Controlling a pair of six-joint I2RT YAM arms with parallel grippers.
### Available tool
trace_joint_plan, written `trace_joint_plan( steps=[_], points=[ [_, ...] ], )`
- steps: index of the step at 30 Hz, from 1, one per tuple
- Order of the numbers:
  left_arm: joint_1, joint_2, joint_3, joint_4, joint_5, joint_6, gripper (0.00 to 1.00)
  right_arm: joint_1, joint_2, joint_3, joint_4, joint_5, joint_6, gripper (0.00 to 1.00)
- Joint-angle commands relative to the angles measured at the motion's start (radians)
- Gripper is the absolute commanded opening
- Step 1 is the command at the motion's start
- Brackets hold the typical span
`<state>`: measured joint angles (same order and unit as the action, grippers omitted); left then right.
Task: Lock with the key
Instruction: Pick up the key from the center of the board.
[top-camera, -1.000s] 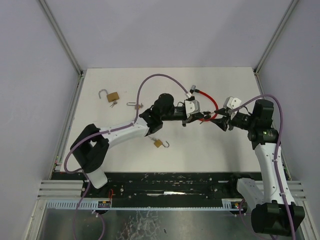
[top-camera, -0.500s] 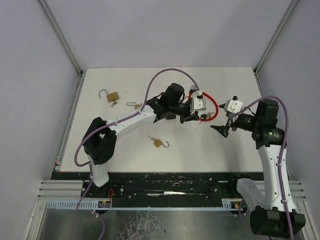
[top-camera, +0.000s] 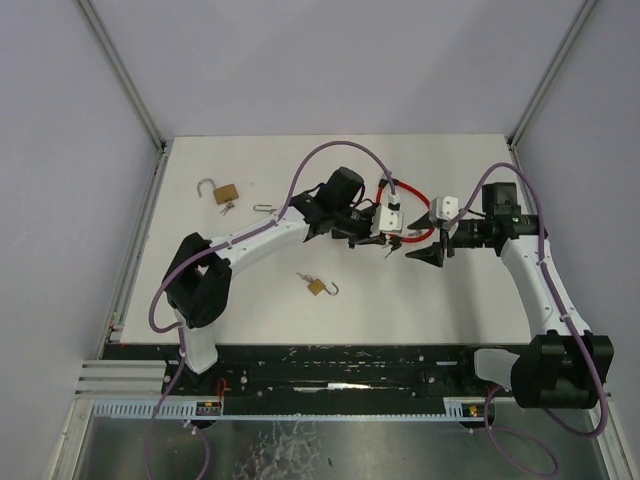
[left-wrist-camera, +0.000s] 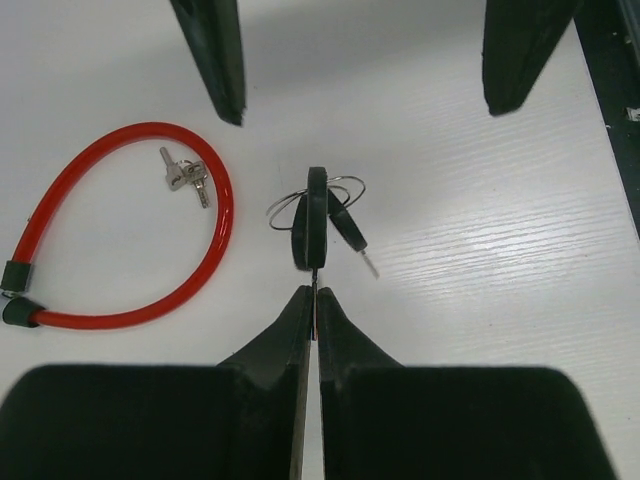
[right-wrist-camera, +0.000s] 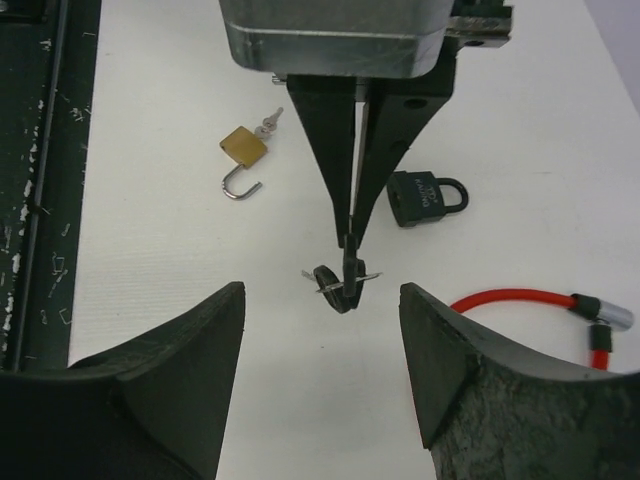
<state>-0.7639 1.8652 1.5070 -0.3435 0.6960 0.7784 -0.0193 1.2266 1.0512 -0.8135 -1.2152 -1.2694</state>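
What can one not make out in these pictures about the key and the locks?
- Left wrist view: the blade of the key is mostly hidden inside the shut left gripper.
- Top view: the black padlock shows only in part; the left arm seems to cover the rest.
- Right wrist view: the red cable lock is cut off by the camera's own finger.

Red cable lock (left-wrist-camera: 225, 200) lies beside the keys (left-wrist-camera: 310, 215), other locks elsewhere on the table.
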Motion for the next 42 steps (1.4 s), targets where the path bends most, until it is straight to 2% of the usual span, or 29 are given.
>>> trace_joint_plan(
  steps=[1, 12, 19, 32, 35, 39, 42],
  points=[
    [0.003, -0.022, 0.019, -0.017, 0.041, 0.038, 0.00, 0.032, -0.058, -0.068, 0.193, 0.006, 0.165, 0.66],
    [0.001, -0.017, 0.025, -0.033, 0.065, 0.045, 0.00, 0.087, -0.023, -0.116, 0.352, 0.011, 0.316, 0.46],
    [0.001, -0.018, 0.026, -0.040, 0.077, 0.054, 0.00, 0.104, -0.007, -0.121, 0.377, 0.061, 0.337, 0.36],
    [0.003, -0.021, 0.022, -0.043, 0.087, 0.061, 0.00, 0.134, 0.004, -0.117, 0.338, 0.115, 0.289, 0.18],
    [0.003, -0.021, 0.023, -0.043, 0.084, 0.061, 0.00, 0.136, 0.007, -0.113, 0.322, 0.125, 0.277, 0.17],
    [0.003, -0.027, 0.017, -0.033, 0.075, 0.056, 0.00, 0.139, 0.014, -0.092, 0.270, 0.135, 0.226, 0.02],
    [0.003, -0.035, 0.003, -0.015, 0.072, 0.051, 0.00, 0.139, 0.009, -0.066, 0.208, 0.146, 0.198, 0.00]
  ],
)
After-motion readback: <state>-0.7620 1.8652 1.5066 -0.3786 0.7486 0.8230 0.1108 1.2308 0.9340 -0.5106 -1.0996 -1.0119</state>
